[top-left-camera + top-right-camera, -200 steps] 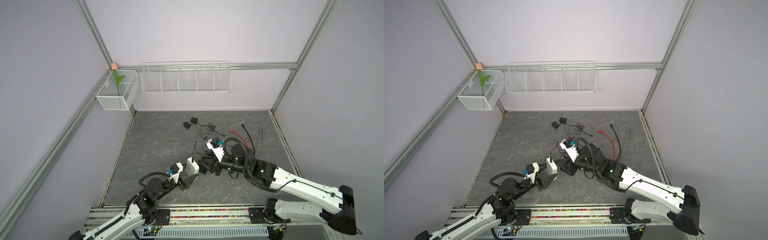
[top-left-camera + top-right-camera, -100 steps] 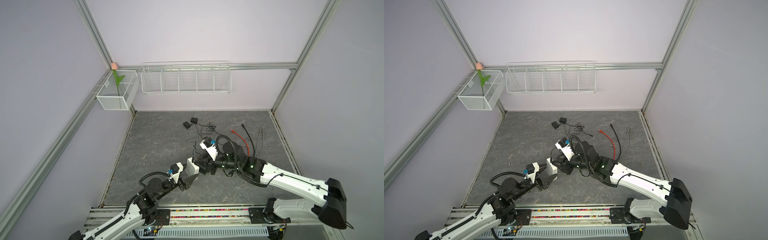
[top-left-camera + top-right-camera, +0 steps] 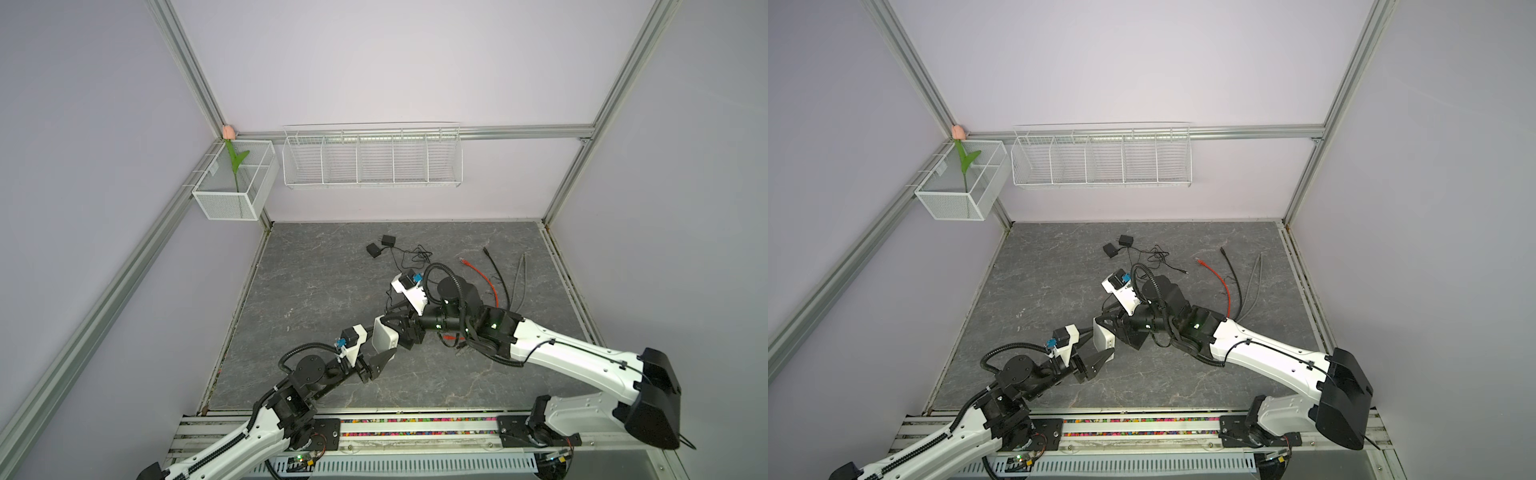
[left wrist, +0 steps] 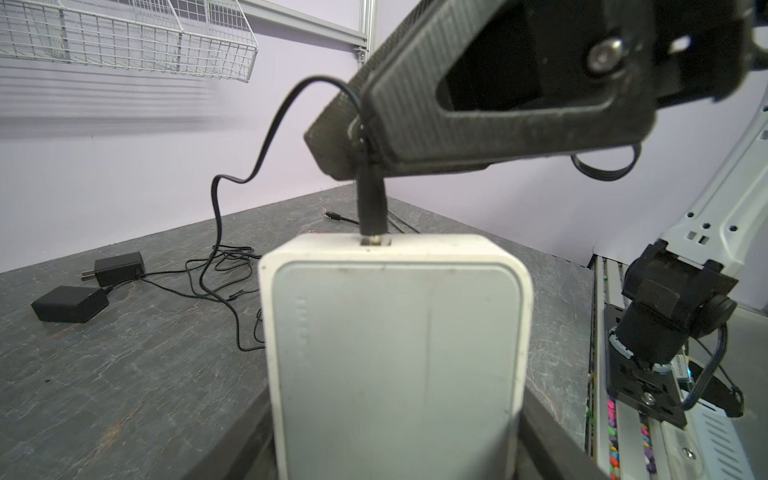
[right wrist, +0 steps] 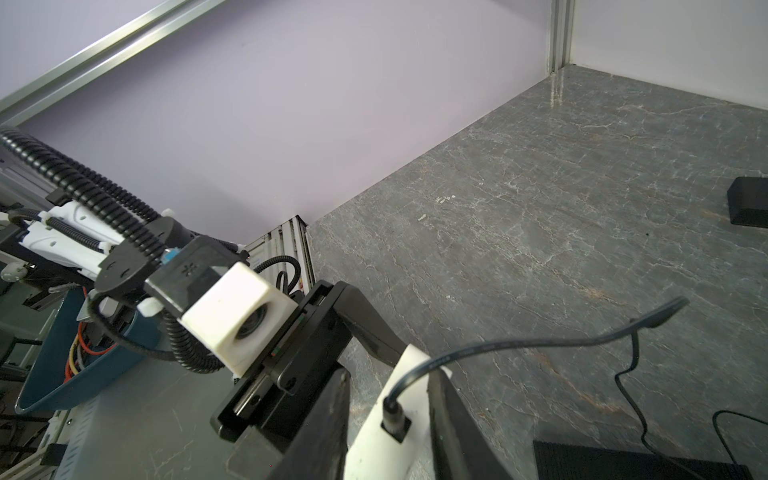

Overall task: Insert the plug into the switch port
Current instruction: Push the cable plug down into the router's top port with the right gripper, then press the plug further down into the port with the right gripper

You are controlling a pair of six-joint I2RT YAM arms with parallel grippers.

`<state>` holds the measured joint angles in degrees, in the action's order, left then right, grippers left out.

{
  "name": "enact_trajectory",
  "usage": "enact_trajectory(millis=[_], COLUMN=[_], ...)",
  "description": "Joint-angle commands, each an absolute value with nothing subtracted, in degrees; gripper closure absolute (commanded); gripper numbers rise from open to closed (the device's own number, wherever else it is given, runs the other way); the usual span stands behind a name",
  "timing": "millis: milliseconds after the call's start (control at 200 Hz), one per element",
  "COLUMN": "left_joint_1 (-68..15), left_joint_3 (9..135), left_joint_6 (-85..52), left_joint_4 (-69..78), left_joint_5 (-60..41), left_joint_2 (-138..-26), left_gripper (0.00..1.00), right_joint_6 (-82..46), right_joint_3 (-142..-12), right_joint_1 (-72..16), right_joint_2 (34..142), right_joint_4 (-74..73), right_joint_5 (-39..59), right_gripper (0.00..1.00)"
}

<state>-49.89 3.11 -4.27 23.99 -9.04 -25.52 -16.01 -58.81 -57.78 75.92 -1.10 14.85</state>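
- Left claw [image 3: 1100, 347] clamps the white switch [image 4: 395, 353]; right claw [image 4: 357, 158] straddles the plug [image 4: 372, 203], grip I cannot tell.
- Black adapters [image 3: 374, 251], loose cables [image 3: 496, 272] lie upper centre.

White switch [image 4: 395, 353], black plug [image 4: 372, 203], grey-veined table [image 3: 332, 270]

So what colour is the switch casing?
The switch is plain white; clearest in the left wrist view.
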Motion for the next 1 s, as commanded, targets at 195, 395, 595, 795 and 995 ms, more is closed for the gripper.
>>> enact_trajectory(millis=[195,395,595,795,995], left_joint_1=[-49.97,-50.0,-49.98,-50.01,-49.99], left_joint_3=[5.15,5.08,6.24,7.36,7.64], left_joint_6=[-4.7,-4.98,-5.61,-6.01,-6.14], left_joint_4=[23.99,23.99,23.16,23.26,25.43], left_joint_5=[-9.57,-8.8,-8.61,-8.59,-8.63], left_joint_2=[-24.3,-23.72,-23.06,-24.34,-24.52], left_gripper=[1.0,1.0,1.0,1.0,1.0], right_joint_6=[-16.27,-16.27,-15.86,-15.9,-16.3], right_joint_3=[-60.51,-60.21,-58.55,-56.54,-54.42], right_joint_1=[-57.44,-57.44,-57.69,-58.7,-59.61], right_joint_2=[77.34,77.69,78.05,78.36,78.6], right_joint_4=[-2.13,-1.58,-1.58,-2.55,-3.03], right_joint_5=[15.08,14.86,14.37,13.22,11.19], right_gripper=[0.82,0.92,0.93,0.93,0.93])
